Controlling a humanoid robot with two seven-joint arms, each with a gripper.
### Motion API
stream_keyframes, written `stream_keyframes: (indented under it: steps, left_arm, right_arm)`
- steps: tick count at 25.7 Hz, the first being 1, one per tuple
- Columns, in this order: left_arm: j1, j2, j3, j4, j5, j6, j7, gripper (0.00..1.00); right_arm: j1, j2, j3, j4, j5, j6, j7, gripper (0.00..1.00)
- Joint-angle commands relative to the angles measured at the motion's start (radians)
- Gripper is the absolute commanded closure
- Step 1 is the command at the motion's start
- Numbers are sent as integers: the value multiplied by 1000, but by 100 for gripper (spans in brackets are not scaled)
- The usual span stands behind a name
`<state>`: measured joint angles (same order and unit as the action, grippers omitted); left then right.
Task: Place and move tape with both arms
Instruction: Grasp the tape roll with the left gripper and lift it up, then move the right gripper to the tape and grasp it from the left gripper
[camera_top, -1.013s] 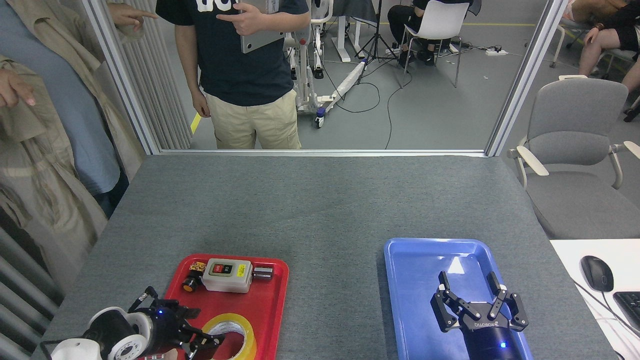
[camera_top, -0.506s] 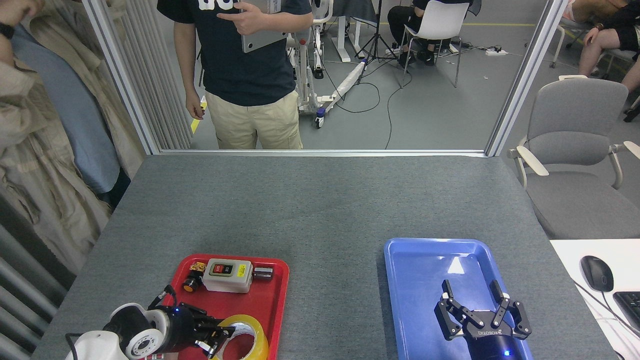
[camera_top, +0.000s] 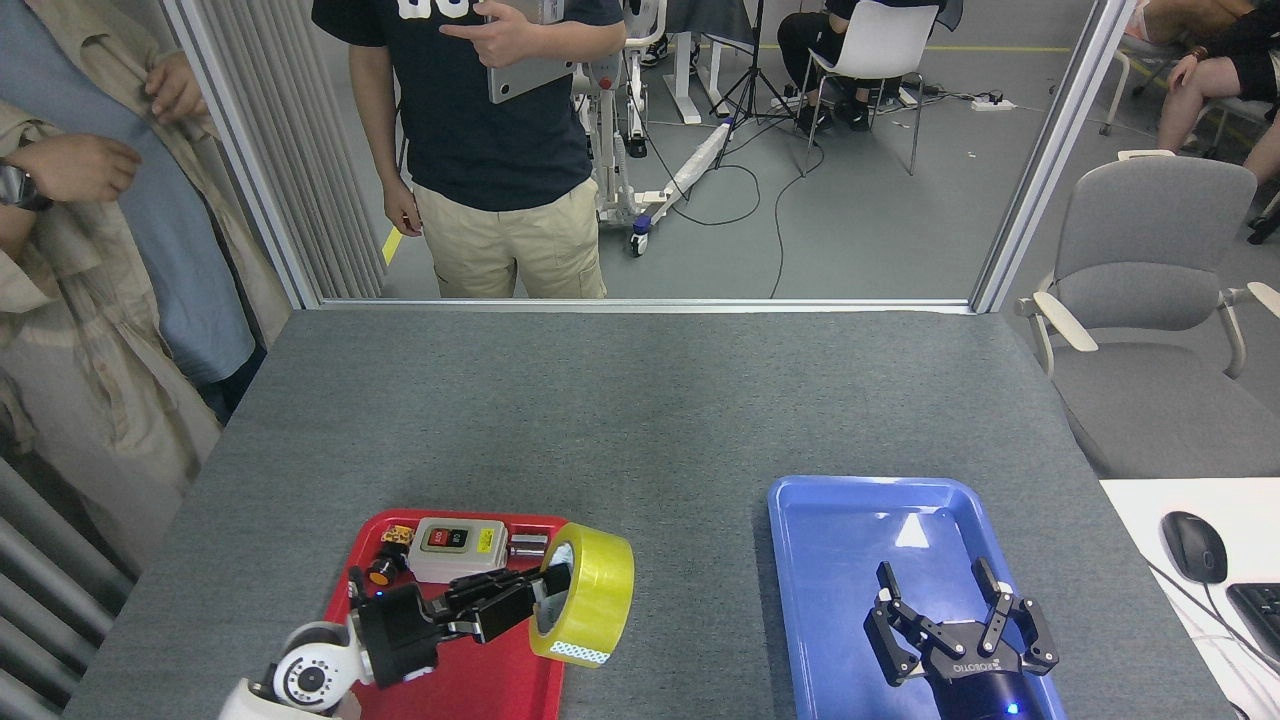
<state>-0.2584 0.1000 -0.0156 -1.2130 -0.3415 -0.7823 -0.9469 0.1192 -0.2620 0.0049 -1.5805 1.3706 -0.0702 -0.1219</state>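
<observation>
The tape, a wide yellow roll with a white core, is tilted on edge and lifted above the right edge of the red tray. My left gripper is shut on the tape, one finger reaching into its core. The left arm comes in from the lower left. My right gripper hangs open over the near part of the blue tray, fingers spread and nothing between them.
The red tray's far end holds a grey switch box, a small orange-tipped part and a metal piece. People stand beyond the table's far edge and at the left. A mouse lies on a white desk at the right.
My left gripper has lifted the tape off the red tray and carried it up and to the right, tipping it on edge. The right gripper has barely shifted.
</observation>
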Motion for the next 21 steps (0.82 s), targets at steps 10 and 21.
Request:
stream_keyframes:
  steps: [10, 21]
  left_arm:
    - [-2, -117, -1, 118, 93, -3, -1, 100]
    - [-1, -108, -6, 118, 102, -3, -1, 100]
  right_arm:
    - [11, -45, 21, -12, -21, -697, -114, 1]
    - [-27, -8, 214, -13, -11, -715, -110, 1]
